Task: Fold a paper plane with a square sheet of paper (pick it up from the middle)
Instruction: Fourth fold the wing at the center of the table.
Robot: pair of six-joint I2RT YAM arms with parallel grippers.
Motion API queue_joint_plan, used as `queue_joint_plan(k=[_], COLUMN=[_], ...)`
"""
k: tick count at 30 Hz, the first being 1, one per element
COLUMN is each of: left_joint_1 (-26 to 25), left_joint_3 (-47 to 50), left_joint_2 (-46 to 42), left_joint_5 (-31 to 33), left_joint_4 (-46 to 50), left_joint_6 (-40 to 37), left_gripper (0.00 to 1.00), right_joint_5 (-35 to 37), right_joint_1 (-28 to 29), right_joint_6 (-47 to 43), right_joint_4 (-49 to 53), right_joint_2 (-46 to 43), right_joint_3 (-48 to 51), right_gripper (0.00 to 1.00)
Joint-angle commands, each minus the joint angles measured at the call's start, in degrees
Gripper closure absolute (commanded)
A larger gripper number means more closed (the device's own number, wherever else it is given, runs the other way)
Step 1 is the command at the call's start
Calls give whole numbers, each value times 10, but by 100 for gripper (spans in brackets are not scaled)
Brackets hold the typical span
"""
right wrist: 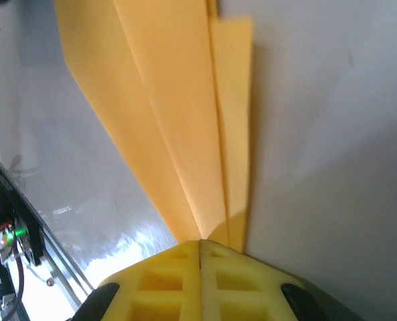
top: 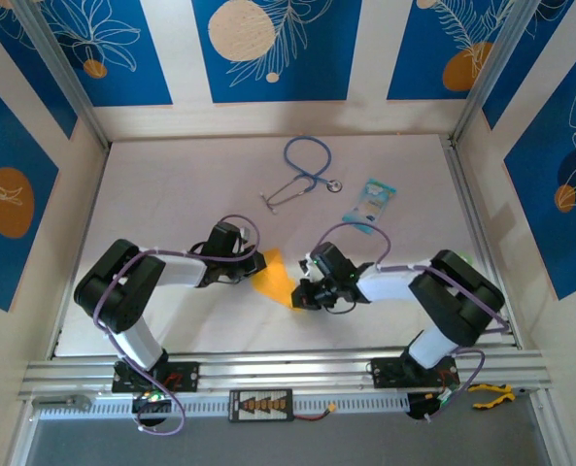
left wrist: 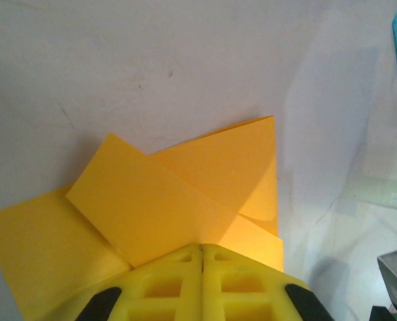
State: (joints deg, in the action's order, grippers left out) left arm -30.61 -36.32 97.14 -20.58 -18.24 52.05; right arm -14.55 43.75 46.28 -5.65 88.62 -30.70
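Pinning a partly folded orange-yellow paper sheet (top: 274,276) flat on the white tabletop (top: 171,194), between the two arms.
Left hand (top: 254,265) and right hand (top: 300,294) both fully closed at opposite ends, probably to keep the layered flaps creased and stop sliding (pressing or pinching, cannot tell).

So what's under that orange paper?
Bare white table shows around the paper, so it lies on that. Its folded flaps overlap, hiding the layers below, and the yellow fingers cover its near edge.
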Motion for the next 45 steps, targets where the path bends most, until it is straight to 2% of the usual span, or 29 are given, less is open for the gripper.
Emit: queue_joint_plan(k=[1,5,12,22,27,33,38,45], left_joint_1=[15,15,15,15,14,15,2,-29], left_joint_3=[21,21,19,17,9,-36,-44,-25], left_joint_2=[14,12,10,5,-5,-37,-61,-31], left_joint_5=[35,32,26,20,7,-22,-41,-39], left_joint_4=[45,39,32,31,37,99,95,57], left_joint_6=[-5,-3,-1,-1,-5,-46,-34,-9], left_gripper=[100,100,100,100,100,99,97,98], right_joint_5=[5,8,35,-21,-22,-18,-6,7], right_joint_1=[6,5,-12,-22,-23,-25,-24,-23], right_joint_6=[9,9,-4,40,43,50,53,59], right_joint_4=[39,51,100,35,40,42,42,45], right_joint_2=[-29,-80,-130,19,74,81,80,75], right_joint_3=[53,70,11,-96,-103,-52,-36,-42], right_gripper=[96,96,94,92,94,97,98,98])
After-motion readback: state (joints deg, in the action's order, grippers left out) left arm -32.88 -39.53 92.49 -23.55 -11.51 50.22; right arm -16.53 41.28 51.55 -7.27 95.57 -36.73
